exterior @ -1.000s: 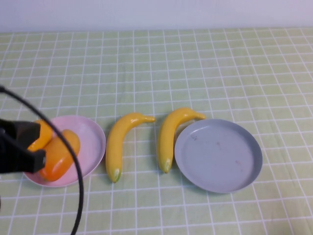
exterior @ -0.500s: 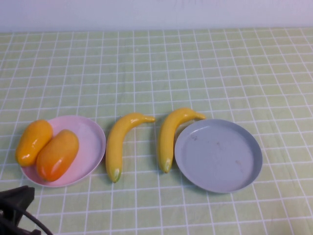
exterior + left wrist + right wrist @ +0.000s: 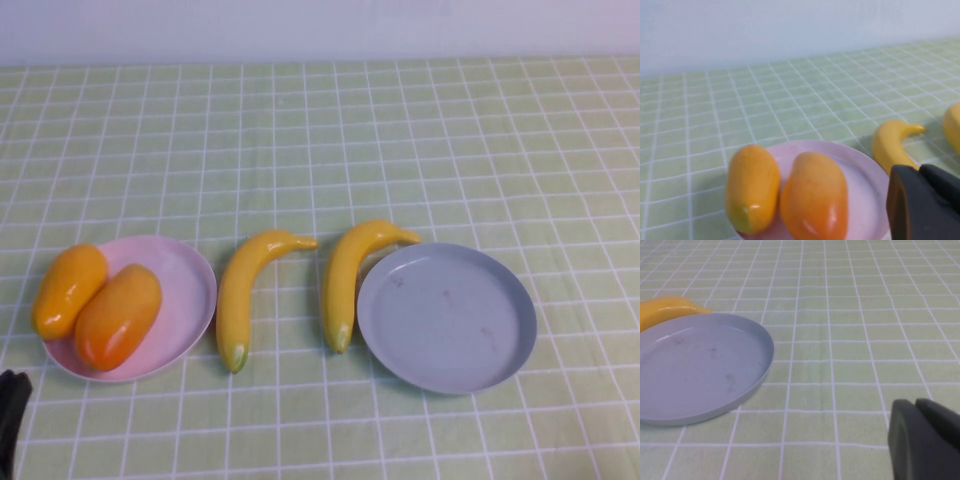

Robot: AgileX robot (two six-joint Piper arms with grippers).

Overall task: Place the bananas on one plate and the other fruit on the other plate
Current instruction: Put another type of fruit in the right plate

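Green checked cloth (image 3: 420, 130) covers the table, and four toy fruits and two plates are laid out in a row along its near side. On the left, a pale pink plate (image 3: 190, 290) is seen holding two mango-like fruits side by side and touching: a yellow-orange one (image 3: 68, 290) overhanging the outer rim and a deeper orange-red one (image 3: 118, 315) beside it. Two yellow bananas (image 3: 240, 295) (image 3: 350, 275) are laid on the cloth between the plates, the second one resting against the rim of the bare grey-blue plate (image 3: 445, 315) on the right. The left gripper (image 3: 922, 202) is held low and near the pink plate; the right gripper (image 3: 922, 437) is held low beside the grey-blue plate. Both are closed.
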